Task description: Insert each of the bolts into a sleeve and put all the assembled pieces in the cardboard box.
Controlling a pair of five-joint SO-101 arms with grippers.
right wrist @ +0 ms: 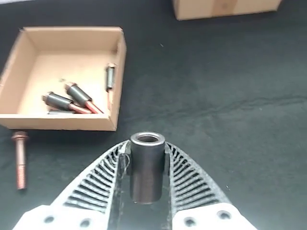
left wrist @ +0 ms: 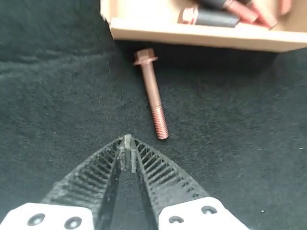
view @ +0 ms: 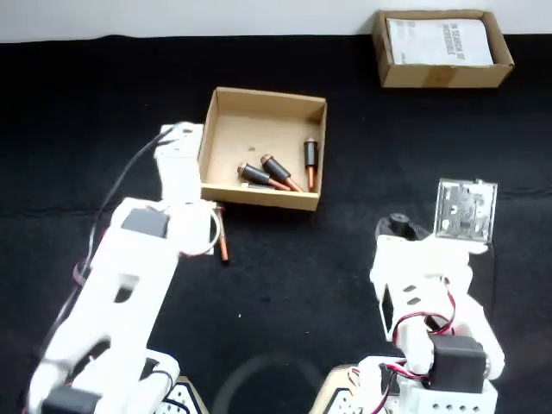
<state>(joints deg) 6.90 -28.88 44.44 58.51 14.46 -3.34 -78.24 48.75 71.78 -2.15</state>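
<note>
The bolt (left wrist: 151, 93) lies just outside the box (left wrist: 201, 36), head toward it, shaft pointing away at the left gripper (left wrist: 127, 143), closed and empty. The right gripper (right wrist: 147, 146), farther from the box, clamps a sleeve (right wrist: 147, 170) upright.

bolt (left wrist: 151, 93): open cloth (left wrist: 230, 143) both sides | obstacle: cardboard box (left wrist: 201, 36) wall just beyond its head | box top open

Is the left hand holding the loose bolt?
No, the bolt lies beside the cardboard box, clear of the shut left hand.
</note>
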